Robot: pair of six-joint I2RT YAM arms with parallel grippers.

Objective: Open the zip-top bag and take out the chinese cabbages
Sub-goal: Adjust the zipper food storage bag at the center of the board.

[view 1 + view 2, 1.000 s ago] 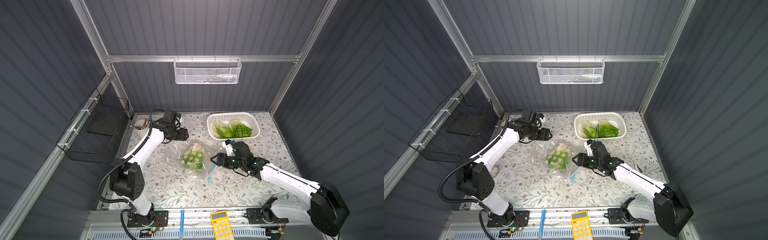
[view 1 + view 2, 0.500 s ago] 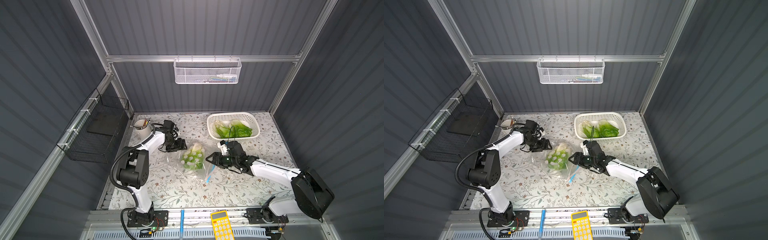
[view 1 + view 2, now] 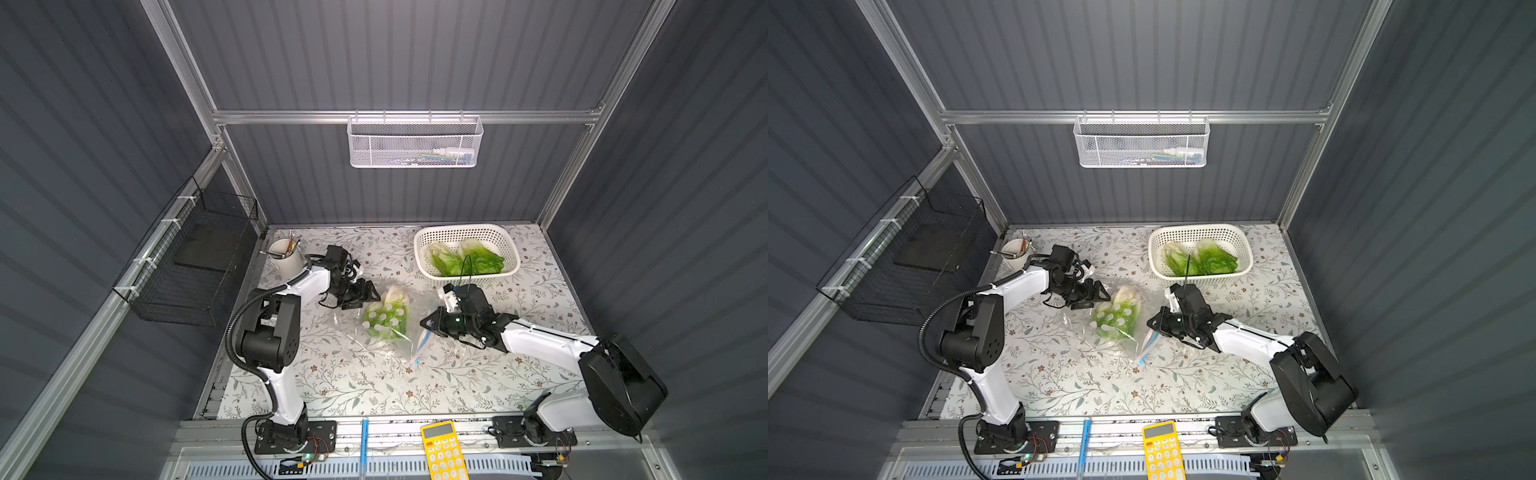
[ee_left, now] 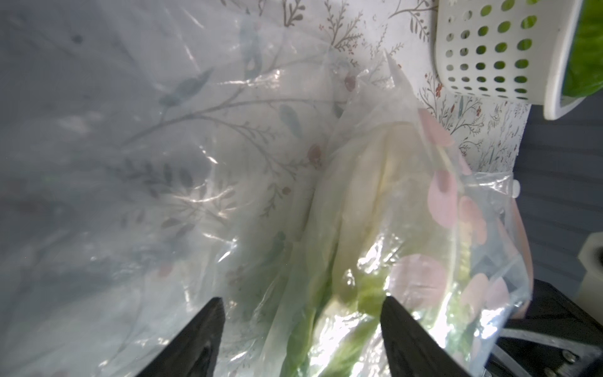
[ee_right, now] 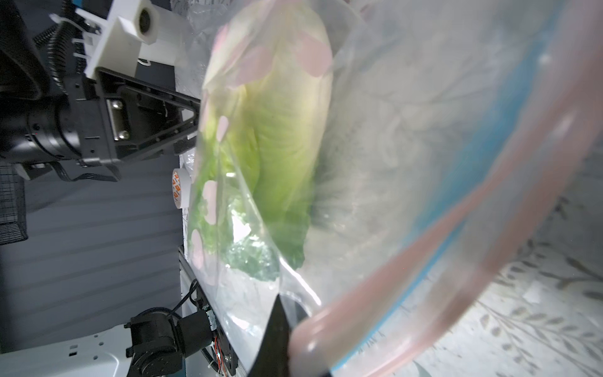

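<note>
1. Right tool (image 3: pixel 428 326) is clenched on the zip lip of the zip-top bag (image 3: pixel 399 345), mid bench (image 3: pixel 332 374). Can't tell if the mouth is fully open.
2. One chinese cabbage (image 3: pixel 384 318) lies inside the bag, its white base just beside the left tool (image 3: pixel 368 298).
3. Left tool is released, jaws spread at the bag's far end, holding nothing.
4. To do the step well: pin the lip low, have the left tool pinch film only, not leaves, then tip the cabbage out toward the mouth.
5. Far: the white basket (image 3: pixel 465 230) holds two cabbages (image 3: pixel 465 259), already out.

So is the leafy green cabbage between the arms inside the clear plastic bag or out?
Inside: the green-and-white cabbage shows through the film of the clear spotted plastic bag in both wrist views.
</note>
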